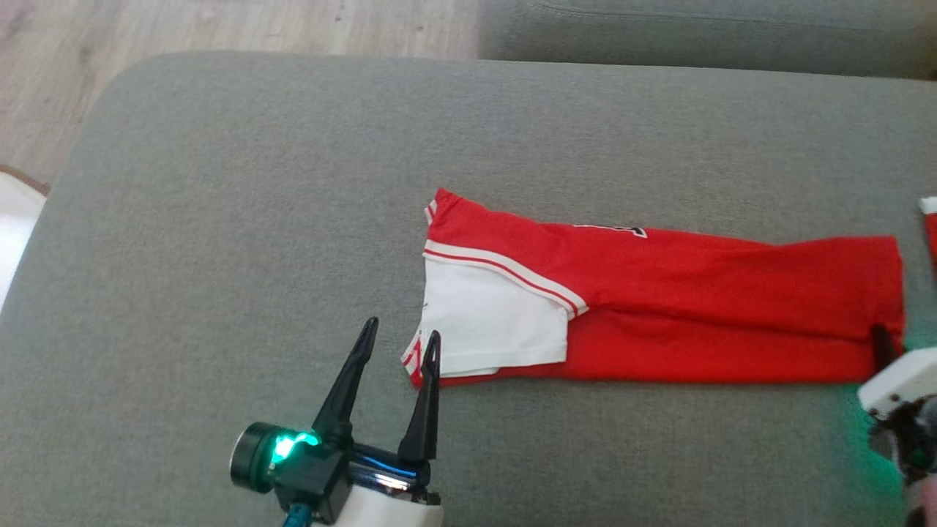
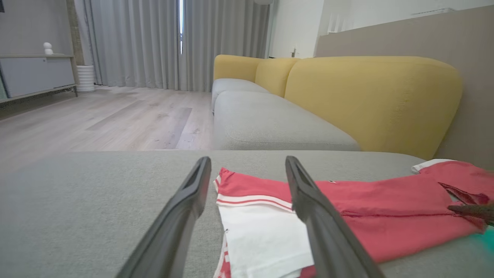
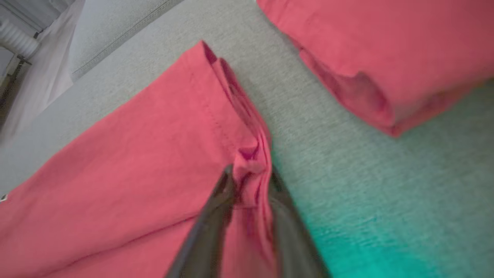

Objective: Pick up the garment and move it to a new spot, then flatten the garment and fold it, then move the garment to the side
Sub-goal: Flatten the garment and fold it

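Note:
A red garment with a white, red-striped sleeve lies folded into a long strip on the grey cushion. My left gripper is open, its fingertips at the strip's near left corner beside the white sleeve. In the left wrist view the garment lies just beyond the open left gripper. My right gripper is at the strip's near right corner. The right wrist view shows the right gripper pinching a bunched fold of the garment's hem.
Another red cloth lies just right of the garment, at the head view's right edge. A yellow sofa back rises behind the cushion. Wooden floor lies beyond the cushion's far left edge.

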{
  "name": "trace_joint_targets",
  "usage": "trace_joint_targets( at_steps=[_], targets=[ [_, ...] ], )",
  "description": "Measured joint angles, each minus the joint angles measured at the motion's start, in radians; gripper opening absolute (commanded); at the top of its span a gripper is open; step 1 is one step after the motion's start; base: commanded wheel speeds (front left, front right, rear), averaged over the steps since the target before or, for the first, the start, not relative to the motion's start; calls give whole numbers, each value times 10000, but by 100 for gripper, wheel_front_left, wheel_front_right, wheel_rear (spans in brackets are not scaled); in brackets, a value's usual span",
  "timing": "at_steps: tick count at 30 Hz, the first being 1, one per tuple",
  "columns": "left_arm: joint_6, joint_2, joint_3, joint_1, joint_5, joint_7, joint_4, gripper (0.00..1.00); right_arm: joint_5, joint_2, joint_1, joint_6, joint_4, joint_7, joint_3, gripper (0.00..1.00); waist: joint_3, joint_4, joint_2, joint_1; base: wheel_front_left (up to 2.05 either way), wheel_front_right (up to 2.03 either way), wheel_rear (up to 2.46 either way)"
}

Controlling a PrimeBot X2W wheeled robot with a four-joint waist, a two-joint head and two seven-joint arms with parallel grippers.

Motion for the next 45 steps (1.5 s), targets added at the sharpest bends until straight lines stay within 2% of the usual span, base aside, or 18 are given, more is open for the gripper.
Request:
trace_joint_targets(
  at_steps=[4,9,13,17,20,23,29,34,39,45],
  targets=[
    [-219,-121,169,35,63,0,46,100,222,58,201,0,-662,-174,334,0,-18,-276,0,0,0,0,0],
    [-403,-261,332,190,194,-4,75,100,458,-192,671,0,-1682,-339,520,0,-23,-701,0,0,0,0,0],
    [-640,-368,491,189,234,-13,121,100,510,-662,719,0,-2554,-257,343,0,-17,-1019,0,0,0,0,0],
    [-727,-370,648,194,322,-13,169,100,617,-853,728,0,-3392,86,-92,0,-42,-1262,0,0,0,0,0],
    [-779,-395,761,195,397,-13,194,100,704,-836,817,0,-4240,336,-226,0,-76,-1341,0,0,0,0,0],
    [-825,-430,859,198,422,-13,232,100,880,-554,842,0,-5206,598,-134,0,-113,-1349,0,0,0,0,0],
    [-1074,-445,878,342,512,-13,489,100,1302,222,1088,0,-7072,1154,1116,0,-190,-1130,0,0,0,0,0],
    [-1150,-443,909,382,560,-13,606,100,1271,692,1197,0,-7666,1358,2232,0,-205,-876,0,0,0,0,0],
    [-1266,-449,892,378,639,-13,723,100,1269,1358,959,0,-7398,1394,3661,0,-211,-491,0,0,0,0,0],
    [-1358,-468,878,361,673,-13,895,100,1300,1641,476,0,-6702,1333,5056,0,-206,59,0,0,0,0,0]
  ],
)
